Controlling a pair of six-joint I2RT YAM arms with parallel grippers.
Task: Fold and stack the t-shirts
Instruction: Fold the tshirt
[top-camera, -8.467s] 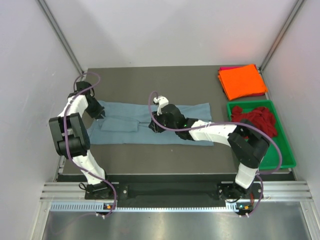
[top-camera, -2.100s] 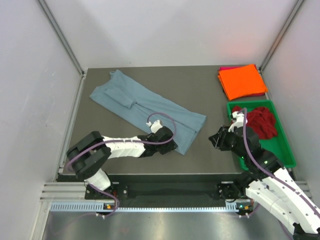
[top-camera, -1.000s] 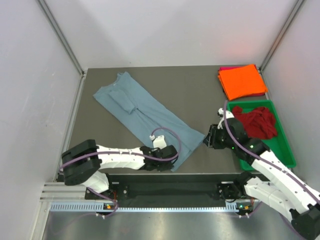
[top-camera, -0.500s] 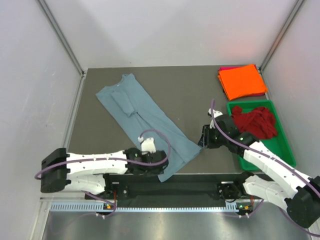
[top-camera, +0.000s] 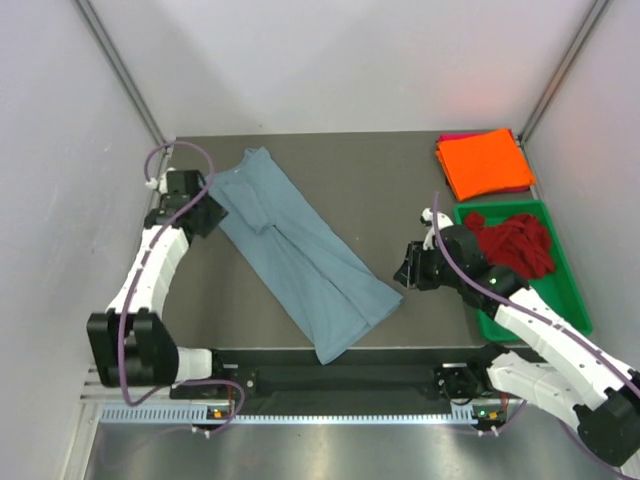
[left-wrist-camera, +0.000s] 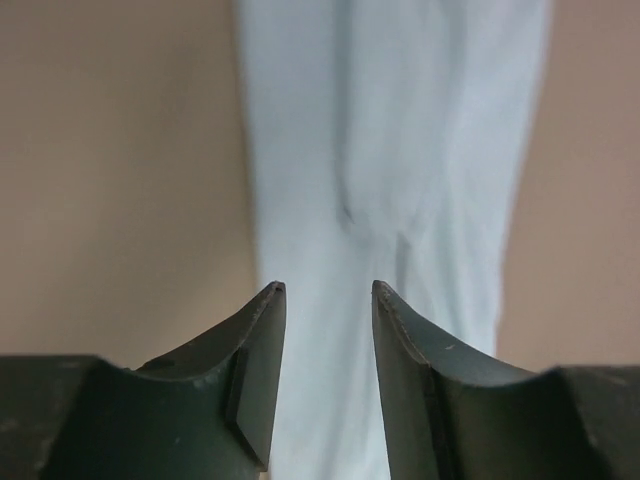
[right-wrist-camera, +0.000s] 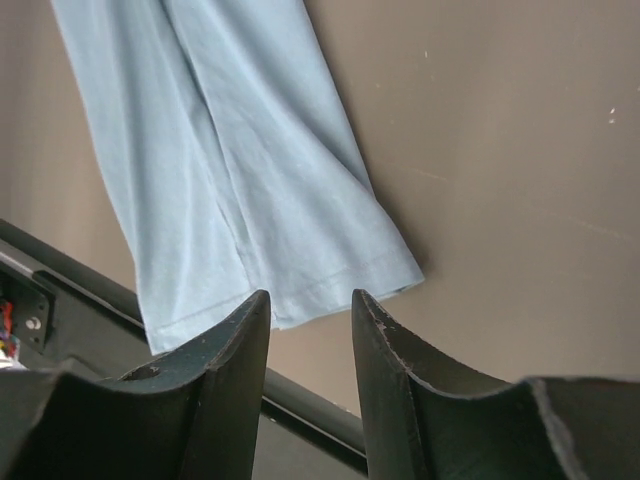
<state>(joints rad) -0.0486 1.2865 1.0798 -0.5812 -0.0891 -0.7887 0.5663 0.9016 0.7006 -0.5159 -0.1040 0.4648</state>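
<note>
- since its hem slips over the near bench (top-camera: 400, 180) edge, the blue-grey shirt (top-camera: 300, 255) lies crooked, though folded lengthwise.
- right pincer (right-wrist-camera: 310, 295) waits beside it, released, empty.
- left pincer (left-wrist-camera: 325, 288), released too, hangs by the collar, maybe to straighten it.
- orange shirt (top-camera: 485, 162) sits folded far back.
</note>
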